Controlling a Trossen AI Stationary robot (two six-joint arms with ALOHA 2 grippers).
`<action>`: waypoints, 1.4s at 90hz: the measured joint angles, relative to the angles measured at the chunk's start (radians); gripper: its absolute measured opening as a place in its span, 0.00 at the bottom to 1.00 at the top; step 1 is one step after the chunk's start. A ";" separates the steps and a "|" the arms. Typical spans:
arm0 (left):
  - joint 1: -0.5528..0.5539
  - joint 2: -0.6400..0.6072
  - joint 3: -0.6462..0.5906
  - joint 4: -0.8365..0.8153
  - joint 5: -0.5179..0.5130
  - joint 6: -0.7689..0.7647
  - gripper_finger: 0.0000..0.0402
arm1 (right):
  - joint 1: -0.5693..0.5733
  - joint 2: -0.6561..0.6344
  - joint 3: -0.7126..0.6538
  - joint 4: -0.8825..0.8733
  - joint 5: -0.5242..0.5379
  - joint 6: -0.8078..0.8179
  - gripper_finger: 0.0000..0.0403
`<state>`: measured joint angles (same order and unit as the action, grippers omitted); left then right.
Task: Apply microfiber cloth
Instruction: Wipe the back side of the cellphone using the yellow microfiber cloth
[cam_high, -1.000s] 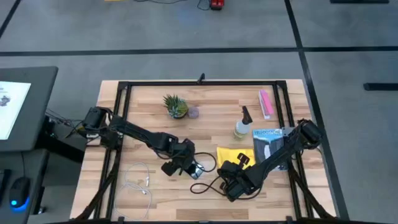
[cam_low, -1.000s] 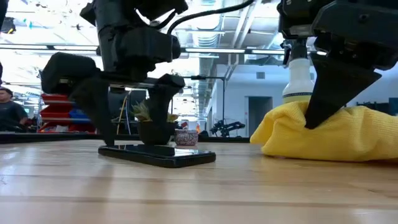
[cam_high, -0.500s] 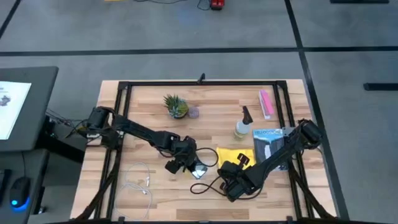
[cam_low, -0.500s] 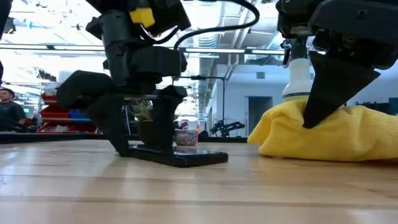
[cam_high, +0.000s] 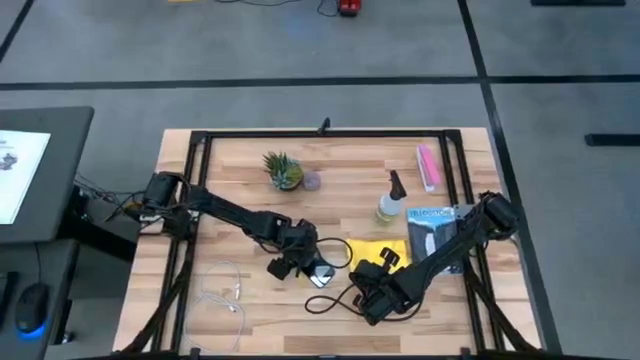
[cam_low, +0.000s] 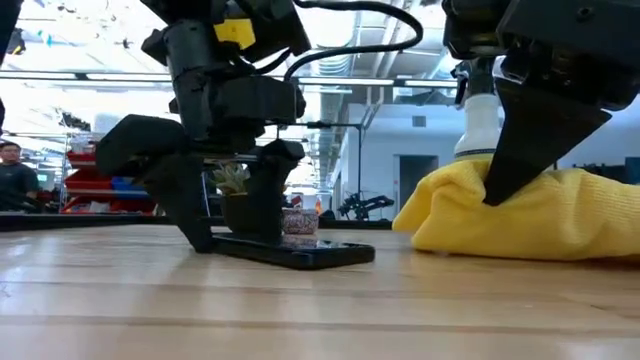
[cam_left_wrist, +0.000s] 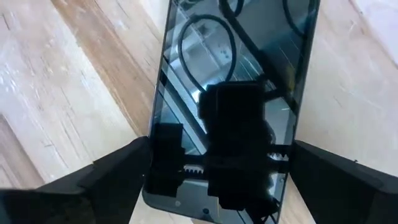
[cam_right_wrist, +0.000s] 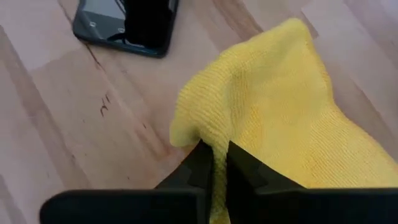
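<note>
Look at the high view first: your right gripper (cam_high: 372, 283) sits low and right of centre in the frame, at the near edge of the microfiber cloth (cam_high: 372, 250), which lies bunched on the wooden table (cam_high: 330, 200) just right of the middle. In the right wrist view the two dark fingers (cam_right_wrist: 202, 165) are pressed together with a fold of the yellow fabric (cam_right_wrist: 273, 124) pinched between them, so that pincer is grasping the cloth. In the low view the cloth (cam_low: 560, 215) forms a soft mound at the right of the frame, with the right gripper (cam_low: 510, 175) coming down onto its left slope.

Your left gripper (cam_high: 298, 262) is just left of centre in the high view, over the black smartphone (cam_high: 320, 275). In the left wrist view its fingers (cam_left_wrist: 118, 171) stand spread to either side of the phone (cam_left_wrist: 236, 93), whose dark glass mirrors the gripper; the pincer is gripping the phone. In the low view the left gripper (cam_low: 225, 215) straddles the phone (cam_low: 300, 252), which lies flat on the wood.

In the right wrist view the phone (cam_right_wrist: 127, 25) lies in the upper left, apart from the cloth.

Elsewhere in the high view you have a small potted plant (cam_high: 282, 170) upper left of centre, a spray bottle (cam_high: 391, 200) right of centre, a pink packet (cam_high: 428, 165) at upper right, and a white cable (cam_high: 222, 290) at lower left.
</note>
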<state>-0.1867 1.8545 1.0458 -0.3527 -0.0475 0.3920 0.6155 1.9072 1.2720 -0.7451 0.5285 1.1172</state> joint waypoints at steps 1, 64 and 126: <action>-0.001 -0.001 0.001 -0.002 -0.003 -0.002 0.87 | 0.000 0.000 0.000 0.000 0.000 0.000 0.03; -0.001 -0.017 0.083 -0.046 -0.032 -0.014 0.87 | 0.006 0.000 0.000 0.007 -0.003 -0.001 0.03; 0.008 -0.018 0.064 0.075 -0.036 -0.040 0.87 | 0.006 0.000 0.000 0.014 -0.003 -0.004 0.03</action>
<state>-0.1791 1.8366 1.1103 -0.2772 -0.0837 0.3522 0.6212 1.9072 1.2720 -0.7307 0.5259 1.1133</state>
